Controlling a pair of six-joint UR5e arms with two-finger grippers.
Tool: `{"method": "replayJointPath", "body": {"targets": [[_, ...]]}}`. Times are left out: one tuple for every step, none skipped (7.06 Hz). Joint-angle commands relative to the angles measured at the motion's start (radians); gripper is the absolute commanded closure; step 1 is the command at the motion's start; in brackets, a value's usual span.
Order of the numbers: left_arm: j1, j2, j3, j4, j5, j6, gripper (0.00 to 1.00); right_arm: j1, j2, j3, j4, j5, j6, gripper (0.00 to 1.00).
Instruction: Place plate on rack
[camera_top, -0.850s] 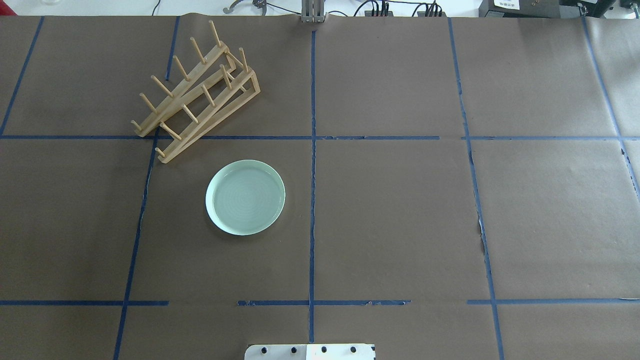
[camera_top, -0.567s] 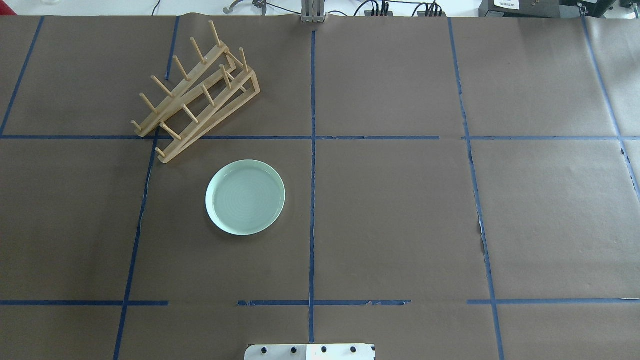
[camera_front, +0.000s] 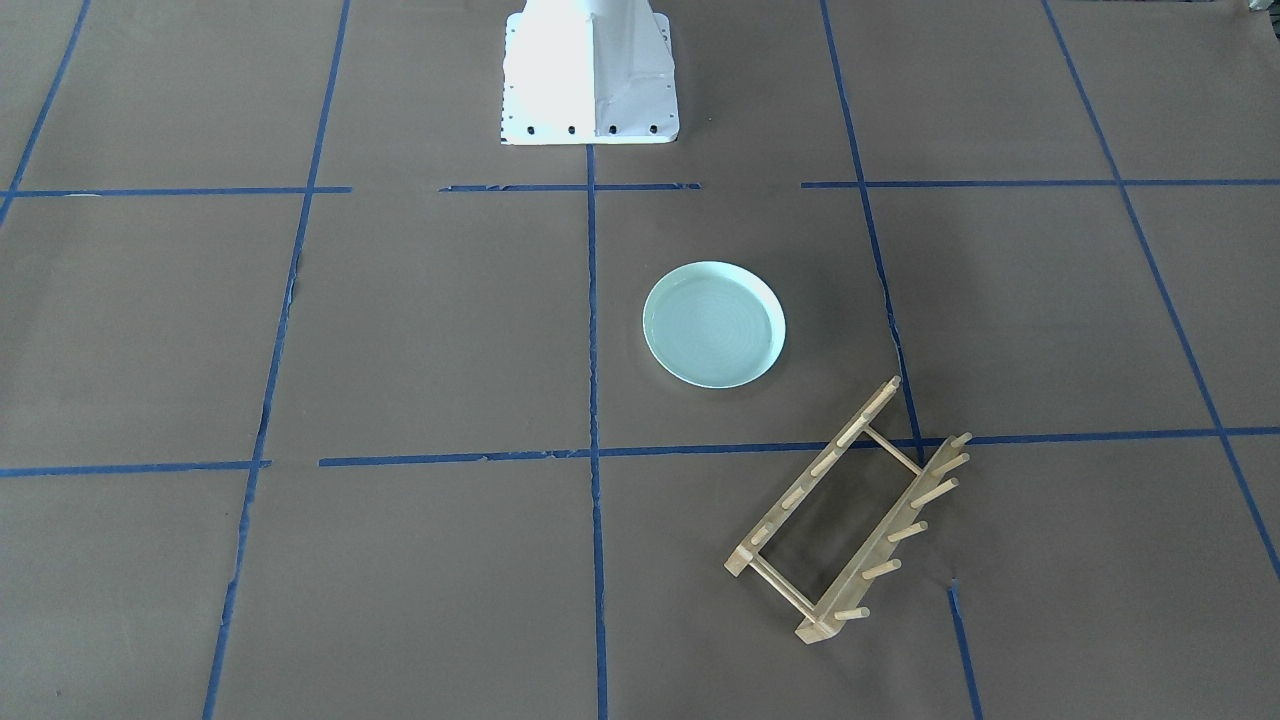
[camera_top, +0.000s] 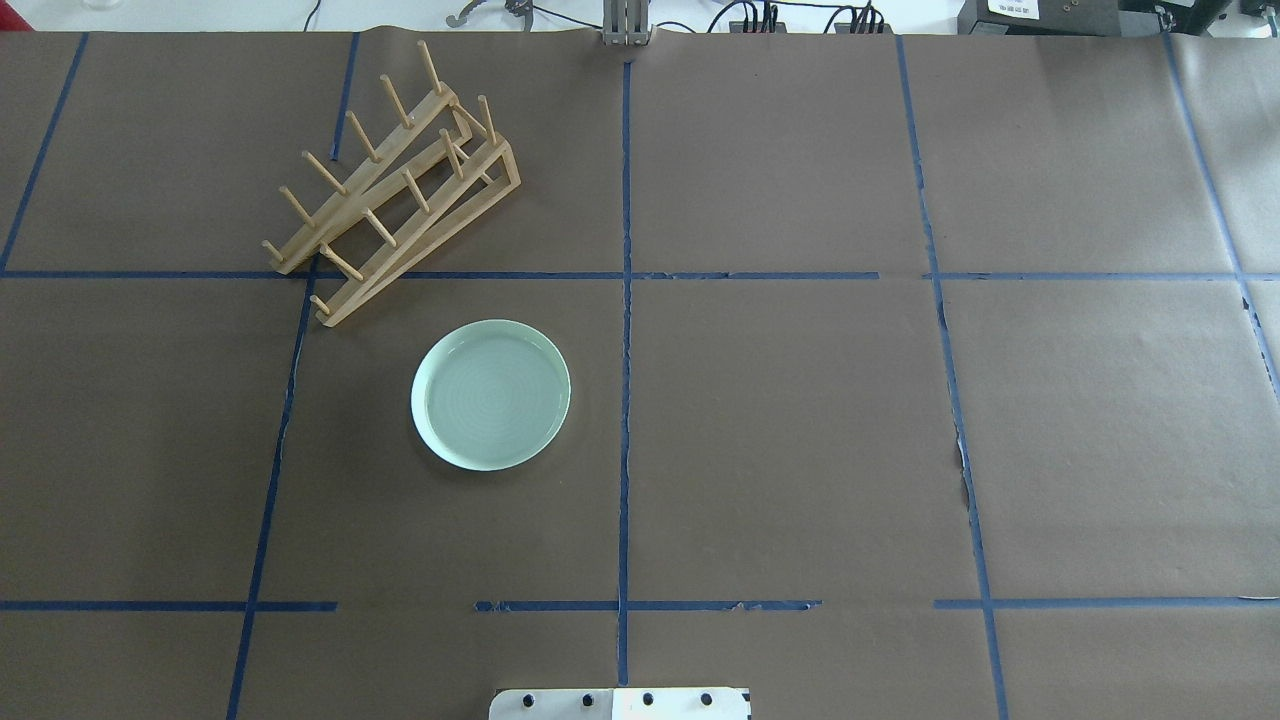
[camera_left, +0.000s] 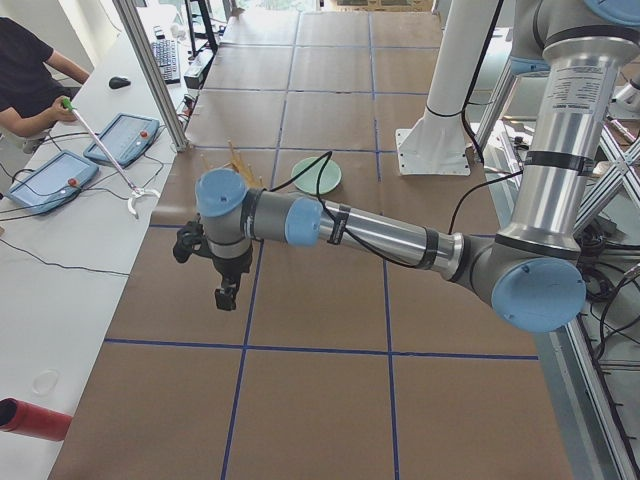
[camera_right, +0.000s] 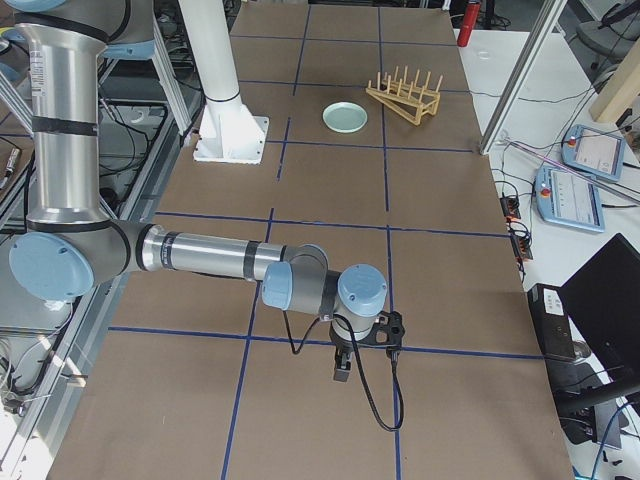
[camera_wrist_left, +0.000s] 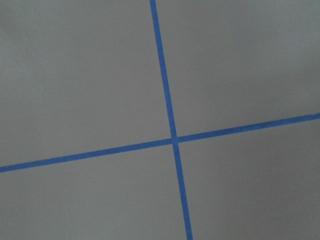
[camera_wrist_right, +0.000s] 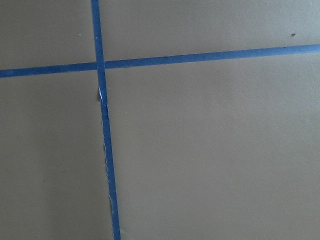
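Table surface: covered in brown paper, divided into a grid by blue tape lines. White side bench: a touchscreen pendant, a second pendant, a keyboard and a mouse are laid out. An aluminium post is set at its edge.

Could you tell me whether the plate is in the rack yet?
Not yet: the plate lies flat on the table, apart from the rack, whose pegs hold nothing.
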Motion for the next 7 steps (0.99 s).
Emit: {"method": "replayJointPath", "body": {"targets": [[0.106,-0.084,-0.204,0.107,0.003,-0.241,0.00,0.000,0.000,0.000,0.000,0.000,0.000,0.00],[0.172,-0.147,-0.250,0.169,0.003,-0.332,0.00,0.000,0.002,0.000,0.000,0.000,0.000,0.00],[0.279,-0.220,-0.300,0.220,0.006,-0.491,0.00,0.000,0.000,0.000,0.000,0.000,0.000,0.00],[0.363,-0.268,-0.332,0.221,0.007,-0.681,0.00,0.000,0.002,0.000,0.000,0.000,0.000,0.00],[0.427,-0.297,-0.353,0.221,0.009,-0.789,0.00,0.000,0.000,0.000,0.000,0.000,0.000,0.00],[0.502,-0.337,-0.352,0.219,0.033,-0.882,0.00,0.000,0.000,0.000,0.000,0.000,0.000,0.00],[0.606,-0.375,-0.348,0.219,0.125,-0.973,0.00,0.000,0.000,0.000,0.000,0.000,0.000,0.00]]}}
